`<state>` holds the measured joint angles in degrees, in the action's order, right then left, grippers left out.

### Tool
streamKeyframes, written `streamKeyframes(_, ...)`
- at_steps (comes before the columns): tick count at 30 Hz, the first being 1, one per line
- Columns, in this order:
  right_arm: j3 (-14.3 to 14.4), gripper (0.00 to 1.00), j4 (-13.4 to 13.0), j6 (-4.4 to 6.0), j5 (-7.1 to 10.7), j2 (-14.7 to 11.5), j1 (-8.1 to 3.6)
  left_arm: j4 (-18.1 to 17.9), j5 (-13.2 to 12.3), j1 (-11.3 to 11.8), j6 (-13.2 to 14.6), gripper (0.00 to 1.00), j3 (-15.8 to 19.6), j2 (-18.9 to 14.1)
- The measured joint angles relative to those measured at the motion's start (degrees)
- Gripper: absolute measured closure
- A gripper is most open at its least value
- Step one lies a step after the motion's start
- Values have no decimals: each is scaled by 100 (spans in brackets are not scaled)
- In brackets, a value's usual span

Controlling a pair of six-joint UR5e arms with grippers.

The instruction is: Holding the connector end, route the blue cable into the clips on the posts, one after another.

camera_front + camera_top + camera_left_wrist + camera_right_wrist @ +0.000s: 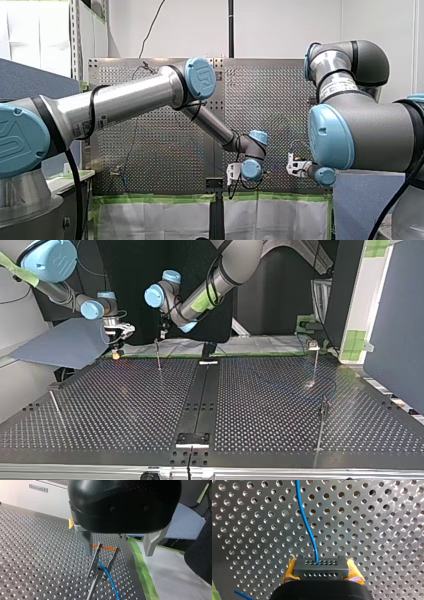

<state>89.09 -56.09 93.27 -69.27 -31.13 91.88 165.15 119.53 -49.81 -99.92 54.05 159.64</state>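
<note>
- Right gripper: clenched on the black connector; you can see its yellow pads pressed against both sides of the block
- Blue cable leaves the connector's front face & runs on ahead of that gripper over the perforated table
- Left gripper: released, metal fingers wide apart, nothing held
- Between those fingers & a bit below, you've got a clip atop a thin post; the cable passes between the clip's two prongs, closer to one finger than the other
- Beside the left gripper, green tape edges the table, w/ a white sheet past it
- Top view: left gripper hangs just above that post, right gripper near it to one side
</note>
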Motion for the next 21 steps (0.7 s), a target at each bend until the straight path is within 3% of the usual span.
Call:
streamKeyframes(7,0,100,0,0,5,1,0,68,38,2,-95,0,1,-3)
streamKeyframes(13,0,100,0,-2,7,3,-7,302,354,-83,-208,0,69,-131)
streamKeyframes(21,0,100,-19,-2,4,4,-39,-39,618,-295,-229,0,492,-573)
